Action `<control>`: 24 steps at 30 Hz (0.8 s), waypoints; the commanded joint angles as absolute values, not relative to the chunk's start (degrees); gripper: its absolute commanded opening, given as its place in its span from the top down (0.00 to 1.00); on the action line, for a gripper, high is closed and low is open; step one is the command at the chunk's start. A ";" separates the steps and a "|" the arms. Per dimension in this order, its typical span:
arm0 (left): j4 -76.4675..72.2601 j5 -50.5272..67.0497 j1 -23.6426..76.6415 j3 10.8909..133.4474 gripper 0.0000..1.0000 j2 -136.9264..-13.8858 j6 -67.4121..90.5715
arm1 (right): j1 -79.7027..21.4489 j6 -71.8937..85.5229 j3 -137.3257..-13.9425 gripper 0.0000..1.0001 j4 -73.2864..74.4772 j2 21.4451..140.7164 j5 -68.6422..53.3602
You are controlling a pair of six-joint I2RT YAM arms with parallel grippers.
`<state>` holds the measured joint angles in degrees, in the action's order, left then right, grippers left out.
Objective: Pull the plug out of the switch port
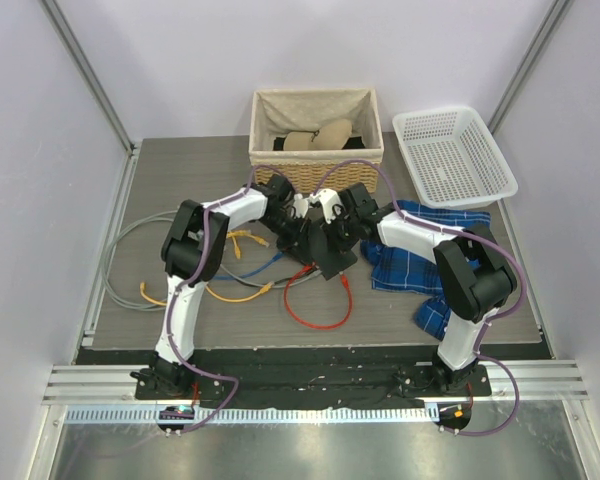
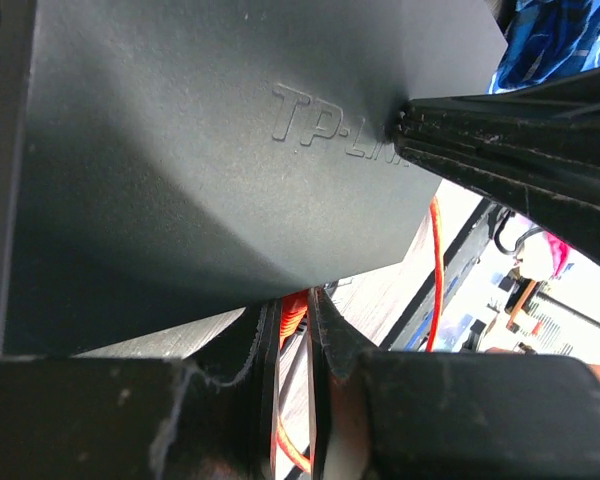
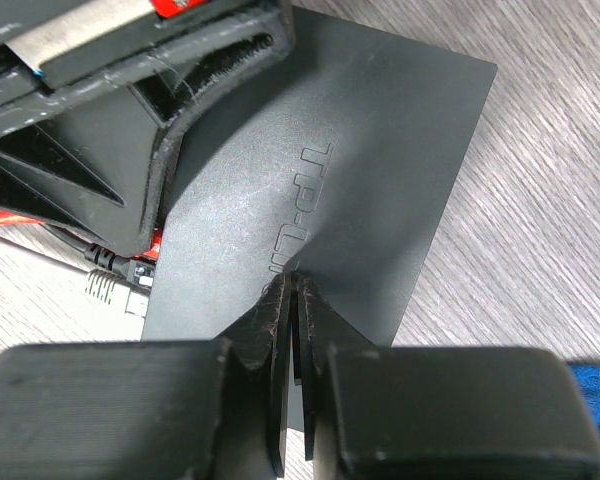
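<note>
The black switch (image 1: 335, 262) lies mid-table, its top embossed TP-LINK (image 2: 180, 150) (image 3: 380, 150). My left gripper (image 1: 302, 238) (image 2: 295, 300) is at the switch's socket edge. It is shut on the red plug (image 2: 294, 318), which sits right against that edge. The red cable (image 1: 315, 322) loops toward the front. My right gripper (image 1: 332, 240) (image 3: 295, 285) is shut and its tips press on the switch's top. Its finger (image 2: 450, 140) shows in the left wrist view. The sockets are hidden.
A wicker basket (image 1: 317, 125) stands at the back, a white plastic basket (image 1: 453, 155) at back right. A blue plaid cloth (image 1: 420, 255) lies under the right arm. Yellow, blue and grey cables (image 1: 235, 265) lie to the left. A grey plug (image 3: 108, 285) lies beside the switch.
</note>
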<state>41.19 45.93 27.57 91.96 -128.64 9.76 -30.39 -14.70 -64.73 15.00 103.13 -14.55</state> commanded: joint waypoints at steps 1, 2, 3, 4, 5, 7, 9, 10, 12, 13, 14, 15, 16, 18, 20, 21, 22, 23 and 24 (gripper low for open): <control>42.89 37.43 27.51 94.48 1.00 -132.10 5.63 | -30.50 -15.29 -62.49 0.90 23.91 106.70 -11.86; 42.89 38.05 27.51 94.40 1.00 -132.01 5.63 | -30.50 -15.21 -62.40 0.90 23.91 106.70 -11.78; 42.63 38.84 27.51 93.96 1.00 -131.92 5.63 | -30.50 -15.29 -62.32 0.90 23.91 106.61 -11.95; 42.37 39.37 27.51 92.74 1.00 -131.75 5.71 | -30.50 -15.38 -62.14 0.90 23.82 106.61 -11.95; 42.10 39.98 27.60 91.85 1.00 -131.40 5.71 | -30.50 -15.38 -62.14 0.90 23.82 106.52 -11.87; 41.14 39.90 27.60 89.14 1.00 -130.87 5.63 | -30.50 -15.47 -61.96 0.90 23.73 106.35 -11.87; 40.43 39.73 27.60 87.63 1.00 -130.08 5.10 | -30.50 -15.47 -61.88 0.90 23.73 106.35 -11.95; 40.52 39.64 27.60 87.37 1.00 -129.99 5.01 | -30.50 -15.47 -61.88 0.89 23.73 106.26 -11.95; 41.48 39.72 27.51 88.59 1.00 -130.43 4.92 | -30.50 -15.38 -61.96 0.90 23.73 106.52 -12.04; 41.92 39.73 27.51 90.77 1.00 -130.78 4.83 | -30.50 -15.38 -62.05 0.90 23.64 106.78 -12.13; 42.79 39.81 27.51 91.83 1.00 -131.48 4.92 | -30.41 -15.29 -62.22 0.90 23.56 106.87 -12.13; 43.15 39.73 27.51 94.02 1.00 -131.75 4.83 | -30.50 -15.38 -62.49 0.90 23.64 106.96 -12.04; 43.59 39.73 27.51 94.91 1.00 -132.10 4.66 | -30.50 -15.38 -62.75 0.90 23.73 107.05 -12.13; 44.12 39.81 27.51 95.80 1.00 -132.54 4.31 | -30.59 -15.29 -63.02 0.90 23.82 107.23 -11.87; 44.21 40.16 27.51 94.84 1.00 -132.37 4.05 | -30.59 -15.47 -62.93 0.90 23.73 107.05 -11.78; 43.95 40.69 27.51 92.57 1.00 -131.58 3.43 | -30.50 -15.56 -62.67 0.90 23.73 106.96 -11.78; 43.68 40.61 27.60 90.98 1.00 -130.96 3.25 | -30.50 -15.64 -62.58 0.90 23.82 106.79 -11.69; 42.03 40.52 27.51 87.23 1.00 -130.26 3.25 | -30.50 -15.64 -62.23 0.90 23.73 106.44 -11.69; 40.97 39.91 27.51 85.53 1.00 -128.60 3.16 | -30.59 -15.64 -62.05 0.90 23.73 106.44 -11.69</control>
